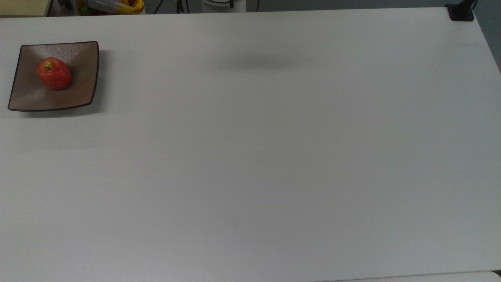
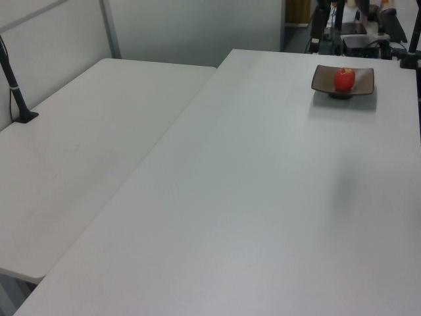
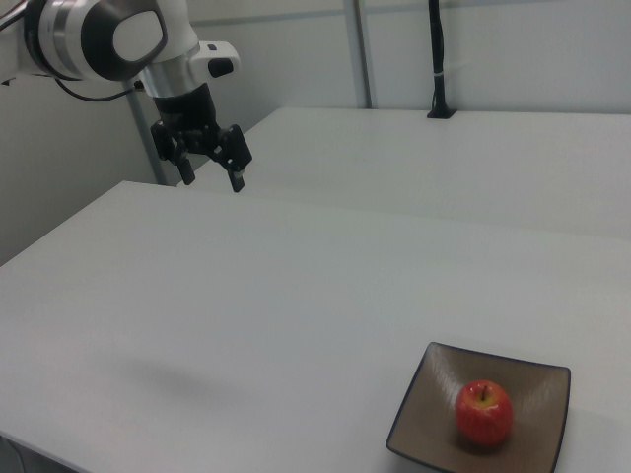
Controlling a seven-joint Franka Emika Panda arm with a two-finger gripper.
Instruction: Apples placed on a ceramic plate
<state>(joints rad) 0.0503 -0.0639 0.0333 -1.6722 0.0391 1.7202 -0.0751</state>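
- Now, top view: the apple [image 1: 53, 73] is sitting on the ceramic plate [image 1: 78, 58] at the white desk's [image 1: 258, 156] far left.
- Left view: apple [image 2: 344, 78] is resting on the plate [image 2: 365, 76], far corner.
- Right view: the gripper [image 3: 210, 165] is hovering high, jaws spread and empty, well apart from the apple [image 3: 483, 412], which is lying toward the right view's lower right.

red apple [image 1: 53, 73] upright, on square brown plate [image 1: 82, 58]
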